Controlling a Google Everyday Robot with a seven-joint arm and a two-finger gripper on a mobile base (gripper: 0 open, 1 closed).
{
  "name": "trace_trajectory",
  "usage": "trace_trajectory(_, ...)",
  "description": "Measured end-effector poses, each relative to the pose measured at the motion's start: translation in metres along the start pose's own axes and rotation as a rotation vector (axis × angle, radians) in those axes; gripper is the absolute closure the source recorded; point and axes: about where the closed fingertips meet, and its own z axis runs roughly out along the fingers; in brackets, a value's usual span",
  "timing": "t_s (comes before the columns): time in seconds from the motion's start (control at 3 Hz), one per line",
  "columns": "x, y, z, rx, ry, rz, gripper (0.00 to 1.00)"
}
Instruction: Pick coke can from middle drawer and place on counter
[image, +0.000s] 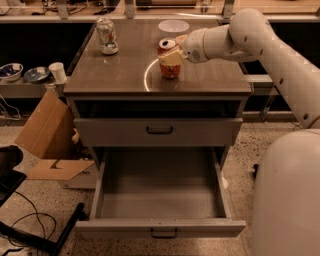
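— Red-orange, that small dented coke can (170, 71): where is it?
— Upright on the glossy grey-brown counter (120, 75), long axis vertical, silver top up (beside the pale arc (146, 76)).
— And the cream two-finger gripper (171, 55)?
— Reaching in from three o'clock, fingers clamped on the can. Another pale white can (106, 36) stands at ten o'clock; the wide grey metal middle drawer (160, 185) is open at six.

Plastic tool (172, 56) clasps shiny can (170, 69) on glossy counter (117, 72).
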Motion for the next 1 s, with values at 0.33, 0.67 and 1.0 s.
trace_trajectory(0.33,-0.0041,-0.0009,-0.0017,0.0,0.0,0.0,0.75)
trace_trajectory(0.67,-0.0041,-0.0009,-0.0017,0.0,0.0,0.0,0.53)
trace_trajectory(1.0,-0.0041,-0.0009,-0.0017,0.0,0.0,0.0,0.22)
